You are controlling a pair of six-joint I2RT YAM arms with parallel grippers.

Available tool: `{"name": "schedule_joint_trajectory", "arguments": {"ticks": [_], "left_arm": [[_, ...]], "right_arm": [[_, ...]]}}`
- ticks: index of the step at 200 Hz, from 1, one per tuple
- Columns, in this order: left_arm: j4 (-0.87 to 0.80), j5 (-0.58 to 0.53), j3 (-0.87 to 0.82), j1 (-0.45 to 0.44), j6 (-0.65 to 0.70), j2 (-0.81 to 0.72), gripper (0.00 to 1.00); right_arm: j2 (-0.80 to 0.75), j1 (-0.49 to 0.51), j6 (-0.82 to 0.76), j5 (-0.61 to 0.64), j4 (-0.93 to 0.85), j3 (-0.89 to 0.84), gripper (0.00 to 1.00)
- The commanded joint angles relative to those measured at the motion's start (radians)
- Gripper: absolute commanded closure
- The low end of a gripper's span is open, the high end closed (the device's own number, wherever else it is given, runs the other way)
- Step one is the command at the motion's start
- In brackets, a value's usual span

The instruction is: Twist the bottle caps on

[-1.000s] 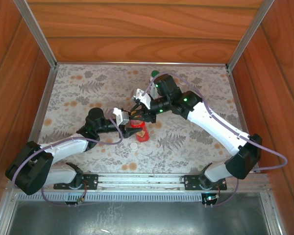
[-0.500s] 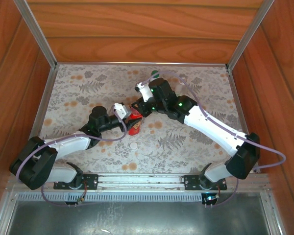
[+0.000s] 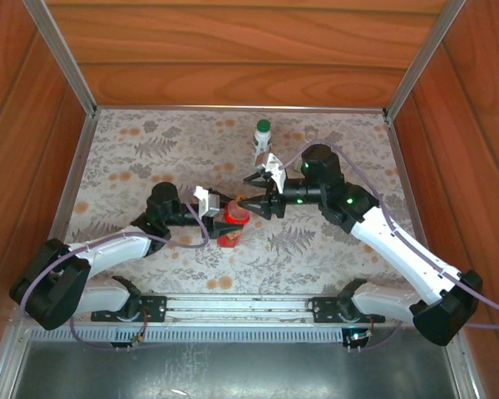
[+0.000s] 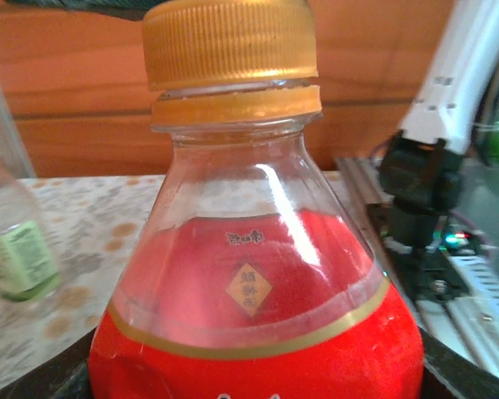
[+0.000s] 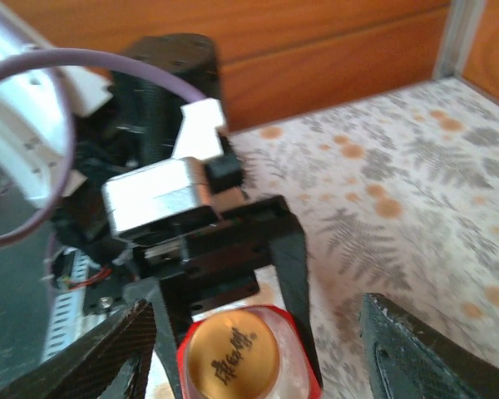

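Observation:
The red bottle (image 3: 229,229) with the yellow-marked label (image 4: 249,288) is held off the cloth, and my left gripper (image 3: 219,218) is shut on its body. An orange cap (image 4: 231,43) sits on its neck; from above it shows black characters (image 5: 233,353). My right gripper (image 5: 258,357) is open, with one finger on each side of that cap and not touching it. In the top view it (image 3: 248,202) hangs just right of the bottle's top. A clear bottle (image 3: 262,143) with a white-green label and a dark green cap (image 3: 264,125) stands at the back.
The patterned cloth (image 3: 133,158) covers the table between wooden walls. The clear labelled bottle (image 4: 18,253) stands left of the red one in the left wrist view. My right arm's base (image 4: 417,191) is at the right there.
My right arm has pulled back to the right, uncovering the green-capped bottle, and its gripper now stands open around the orange cap. The left gripper has shifted slightly with the red bottle.

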Motion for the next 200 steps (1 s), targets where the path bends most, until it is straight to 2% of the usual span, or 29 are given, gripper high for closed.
{"name": "schedule_joint_trajectory", "arguments": {"ticks": [1,43,96,113,126,142,167,183,200], "left_arm": [[0.027,0.158,0.019,-0.005,-0.038,-0.018,0.38],[0.026,0.141,0.025,-0.007,-0.033,-0.037,0.38],[0.026,0.118,0.023,-0.006,-0.034,-0.037,0.38],[0.025,0.063,0.019,-0.007,-0.018,-0.025,0.38],[0.025,-0.054,0.022,-0.006,0.008,-0.015,0.38],[0.025,-0.233,0.042,-0.010,0.019,0.000,0.38],[0.027,-0.460,0.091,-0.031,0.044,0.035,0.38],[0.026,-0.569,0.124,-0.047,0.035,0.065,0.38],[0.028,-0.665,0.139,-0.069,0.045,0.080,0.38]], "right_arm": [[0.019,-0.004,-0.065,-0.180,0.012,-0.002,0.31],[0.071,-0.004,-0.104,-0.257,-0.014,0.031,0.36],[0.079,-0.004,-0.097,-0.232,-0.005,0.021,0.68],[0.071,-0.004,-0.055,-0.203,0.027,0.007,0.73],[0.069,-0.002,0.002,-0.151,0.052,-0.004,0.79],[0.073,0.002,0.111,-0.032,0.098,-0.013,0.79],[0.088,0.039,0.356,0.400,0.175,-0.036,0.79],[0.122,0.080,0.521,0.684,0.093,-0.016,0.81],[0.153,0.145,0.573,0.956,0.043,-0.012,0.79]]}}
